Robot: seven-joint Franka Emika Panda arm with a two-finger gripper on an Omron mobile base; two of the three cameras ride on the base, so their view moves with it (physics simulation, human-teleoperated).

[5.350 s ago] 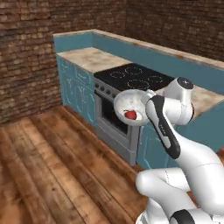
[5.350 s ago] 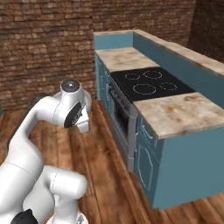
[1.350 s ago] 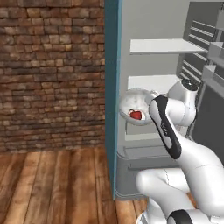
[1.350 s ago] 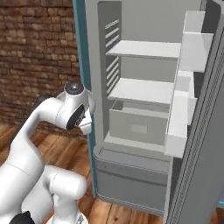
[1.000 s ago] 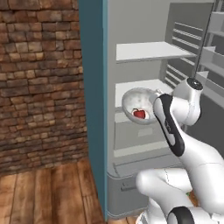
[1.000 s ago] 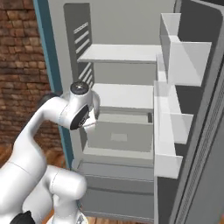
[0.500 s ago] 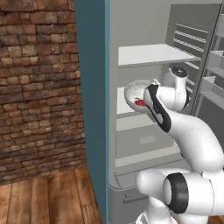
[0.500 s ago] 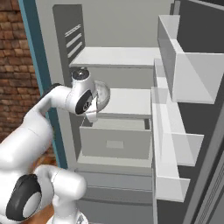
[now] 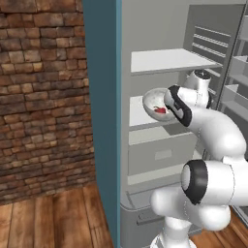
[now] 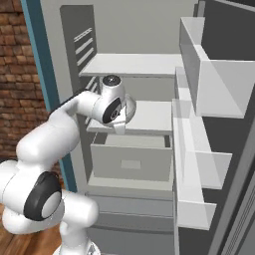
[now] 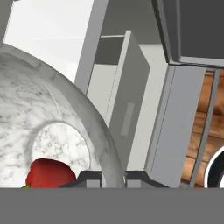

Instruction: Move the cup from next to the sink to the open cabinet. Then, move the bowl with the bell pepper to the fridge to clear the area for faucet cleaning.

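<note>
The glossy white bowl hangs tilted just above the fridge's middle shelf, with the red bell pepper lying inside it. My gripper is shut on the bowl's near rim. In the hand view the rim runs down between the two fingertips of the gripper, and the bell pepper rests at the bowl's bottom. In the right base view my hand covers most of the bowl. The grey fridge stands open. The cup, sink, faucet and cabinet are out of view.
An upper shelf sits above the bowl and a closed drawer below the middle shelf. The open fridge door with its bins stands to the right. A teal side panel and a brick wall lie to the left.
The base has swung round and closed in on the open fridge. The arm has stretched forward, carrying the bowl with the pepper in over the middle shelf.
</note>
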